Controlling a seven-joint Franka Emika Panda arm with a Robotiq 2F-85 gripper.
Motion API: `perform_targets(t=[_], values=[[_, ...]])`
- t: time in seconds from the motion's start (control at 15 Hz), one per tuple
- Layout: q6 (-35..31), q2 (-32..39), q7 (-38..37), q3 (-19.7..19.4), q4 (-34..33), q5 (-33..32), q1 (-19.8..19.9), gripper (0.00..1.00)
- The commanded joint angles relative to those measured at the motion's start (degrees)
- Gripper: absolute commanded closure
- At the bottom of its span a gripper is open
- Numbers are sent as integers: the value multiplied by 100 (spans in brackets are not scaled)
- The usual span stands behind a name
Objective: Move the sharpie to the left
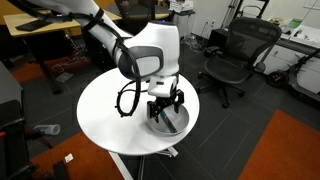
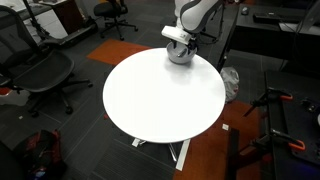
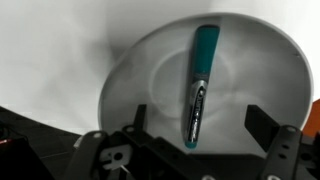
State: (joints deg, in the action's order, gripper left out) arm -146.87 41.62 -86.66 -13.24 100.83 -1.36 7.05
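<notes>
The sharpie, a slim marker with a teal cap and a silver band with dark lettering, lies inside the grey bowl in the wrist view. My gripper is open above the bowl, its two fingers on either side of the sharpie's lower end and apart from it. In both exterior views the gripper hovers right over the bowl, which sits at the edge of the round white table. The sharpie is visible in the bowl in the first exterior view.
The round white table is bare apart from the bowl. Black office chairs stand around it, with desks behind and orange carpet nearby.
</notes>
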Motion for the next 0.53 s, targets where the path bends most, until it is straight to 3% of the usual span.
perform_targets(t=[0.0,0.47], values=[[125,253,290,-19,-389,247,39,0],[223,551,582,14,-580,390,89,0]])
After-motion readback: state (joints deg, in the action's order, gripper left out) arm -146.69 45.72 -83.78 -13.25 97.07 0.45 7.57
